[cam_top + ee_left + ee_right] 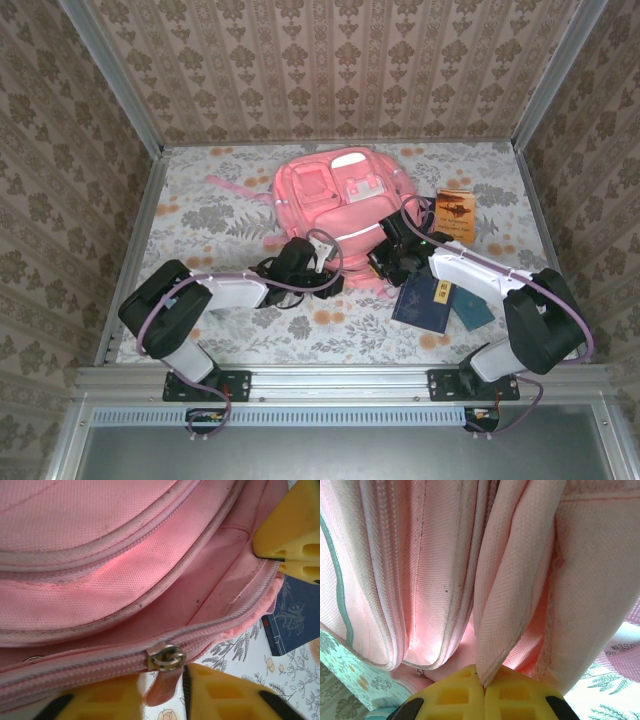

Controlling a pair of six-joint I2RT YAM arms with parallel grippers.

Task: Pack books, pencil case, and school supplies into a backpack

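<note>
My left tool [161,700] is closing on the zipper pull [160,686]; my right tool [484,681] clenches a fold of the backpack [335,195], which lies lengthwise ahead of both. Books [425,302] right, bare surface [200,215] left.

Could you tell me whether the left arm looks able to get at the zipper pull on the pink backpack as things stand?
Probably yes: the zipper pull on the backpack hangs right between the fingers of the left claw, with nothing in the way; whether they already pinch it, I cannot tell.
</note>
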